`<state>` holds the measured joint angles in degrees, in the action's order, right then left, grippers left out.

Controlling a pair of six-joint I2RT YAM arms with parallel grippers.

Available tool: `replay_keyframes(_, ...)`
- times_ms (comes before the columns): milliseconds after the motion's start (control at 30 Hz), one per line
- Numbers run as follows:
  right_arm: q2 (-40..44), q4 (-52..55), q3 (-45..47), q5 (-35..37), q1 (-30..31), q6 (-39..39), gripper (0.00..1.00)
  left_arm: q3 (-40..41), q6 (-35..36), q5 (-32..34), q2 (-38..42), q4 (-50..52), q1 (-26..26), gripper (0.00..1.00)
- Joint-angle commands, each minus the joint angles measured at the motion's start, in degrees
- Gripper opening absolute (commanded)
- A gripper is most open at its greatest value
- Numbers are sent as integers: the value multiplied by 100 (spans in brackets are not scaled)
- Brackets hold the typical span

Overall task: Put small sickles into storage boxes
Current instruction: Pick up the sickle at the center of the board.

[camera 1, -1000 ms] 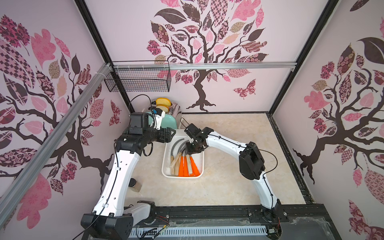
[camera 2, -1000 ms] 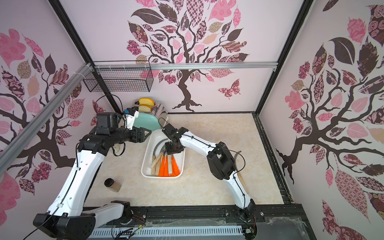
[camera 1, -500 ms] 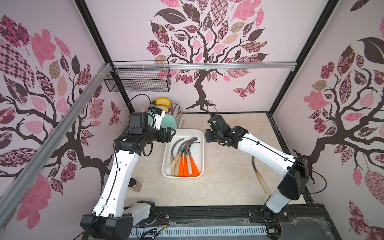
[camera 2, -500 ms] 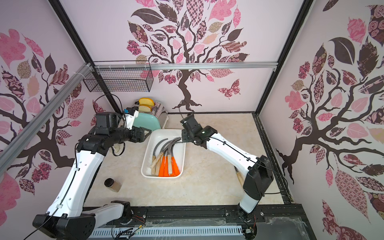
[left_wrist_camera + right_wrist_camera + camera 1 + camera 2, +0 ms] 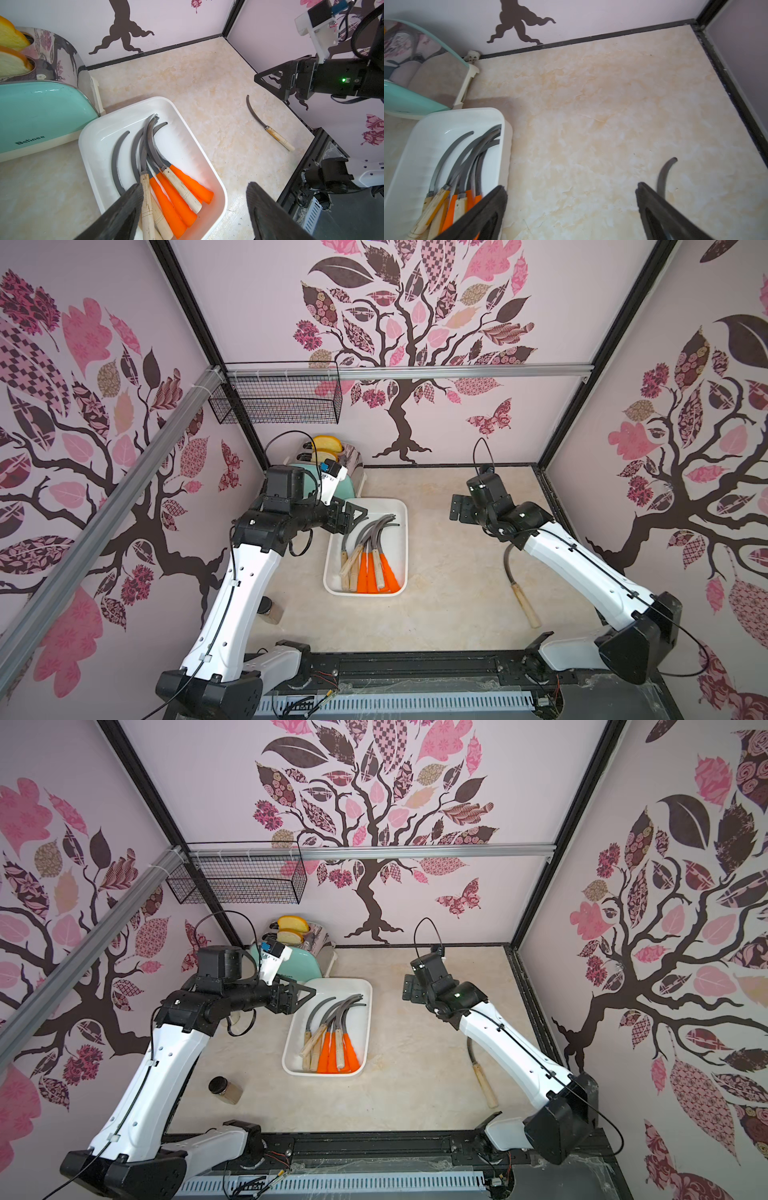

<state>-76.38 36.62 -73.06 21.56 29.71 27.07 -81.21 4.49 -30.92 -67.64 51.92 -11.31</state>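
My left gripper (image 5: 194,187) has its fingers apart and nothing between them. The left wrist view cuts both fingers off, so I see only their tips. In both top views the gripper hangs at the left rim of the white tray (image 5: 398,539), near its far end. My right gripper (image 5: 571,187) is also spread wide and empty. It is above the bare table (image 5: 591,104), to the right of the tray and not touching it.

The small sickles (image 5: 368,568) lie in the tray as one bundle, handles toward the robot's base. They overlap so much that I cannot count them surely; I make out several orange handles and several wooden ones. One more wooden-handled sickle (image 5: 268,128) lies on the table well to the right of the tray. The left wrist view shows it whole. In both top views the right arm covers the upper part of its blade, and in the right wrist view only the blade tip shows behind a finger.

Behind the tray stands a teal toaster (image 5: 41,112) with bread slices (image 5: 12,62), partly hidden by the left arm from above. A small jar (image 5: 224,1090) stands beside that arm.
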Motion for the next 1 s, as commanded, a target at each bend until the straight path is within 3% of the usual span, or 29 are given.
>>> replay_keyframes(0,273,436,267,-236,-362,130,100,-89,3,-129,-52,-61,-40,82)
replay_keyframes(167,353,867,838,-1483,-1286,293,100,-45,16,-168,-48,-68,-47,82)
replay_keyframes(433,347,1136,1332,-1293,-1413,563,100,120,-191,-198,-286,-336,-46,83)
replay_keyframes(700,404,1185,1791,-1132,-1802,806,100,287,192,-155,-357,-126,-57,83)
replay_keyframes(967,310,989,2482,-1541,-2317,878,100,536,150,-227,-325,-240,-56,83)
